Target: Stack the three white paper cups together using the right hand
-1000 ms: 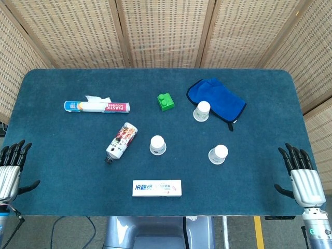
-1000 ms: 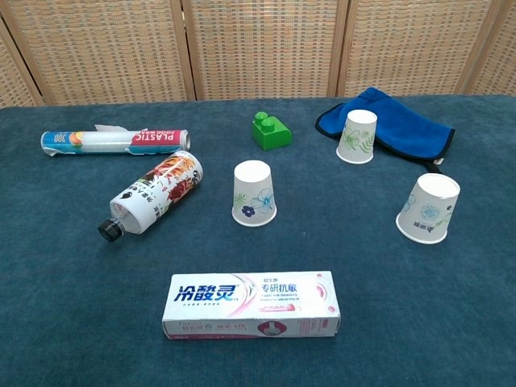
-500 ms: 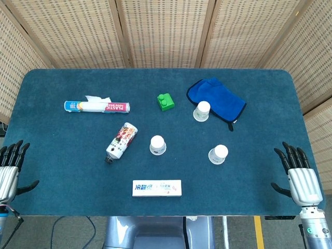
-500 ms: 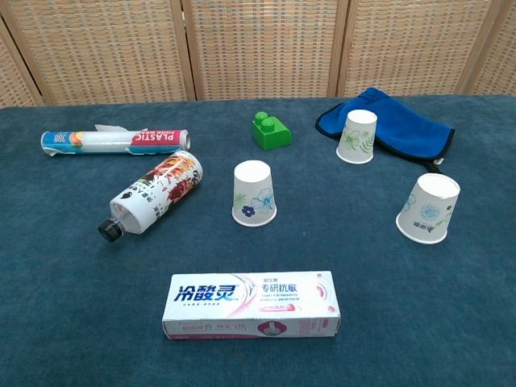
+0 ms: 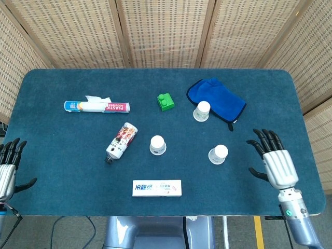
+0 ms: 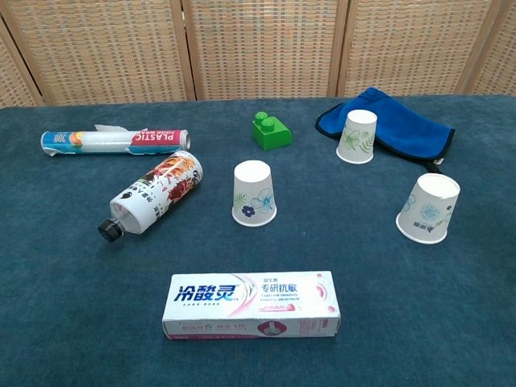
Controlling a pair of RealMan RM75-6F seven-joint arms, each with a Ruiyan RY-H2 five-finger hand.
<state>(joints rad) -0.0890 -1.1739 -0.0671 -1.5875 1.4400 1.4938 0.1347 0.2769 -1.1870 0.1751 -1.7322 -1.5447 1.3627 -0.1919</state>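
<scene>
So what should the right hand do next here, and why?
Probably reach the right hand toward the nearest paper cup and close its fingers around it. The hand is open and empty over the table's right side, all three cups stand upside down and apart, and the other two, the middle cup and the cup on the blue cloth, lie farther off.

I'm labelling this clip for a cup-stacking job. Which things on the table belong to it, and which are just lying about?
Belongs to the job:
centre cup
cup on the cloth
right cup
right hand

Lying about:
blue cloth
green block
bottle
plastic bag roll
toothpaste box
</scene>
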